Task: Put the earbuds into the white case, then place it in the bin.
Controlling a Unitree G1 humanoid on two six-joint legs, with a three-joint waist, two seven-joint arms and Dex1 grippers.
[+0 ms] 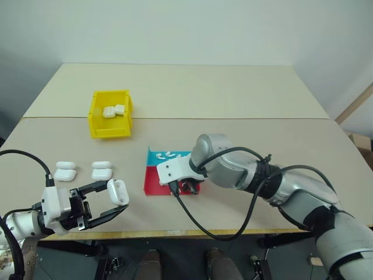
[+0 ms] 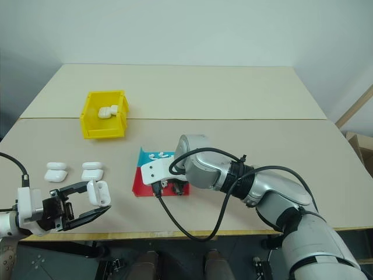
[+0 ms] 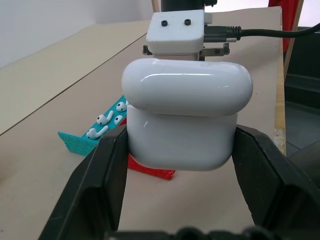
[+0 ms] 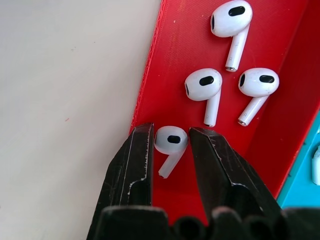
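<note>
The right claw (image 1: pixel 187 188) and its wrist hide much of the tray's red half (image 1: pixel 152 185). The yellow bin holds two white cases.

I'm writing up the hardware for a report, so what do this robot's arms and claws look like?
Both arms are silver-grey with rounded joints and black bands. Loose black cables loop along each. The left claw and right claw each have two black fingers on a white wrist block; the right block shows two small dark screw holes and a plugged-in cable.

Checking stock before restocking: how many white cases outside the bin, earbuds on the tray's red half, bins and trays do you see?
White cases outside the bin: 3
Earbuds on the red half: 4
Bins: 1
Trays: 1
Total: 9
</note>
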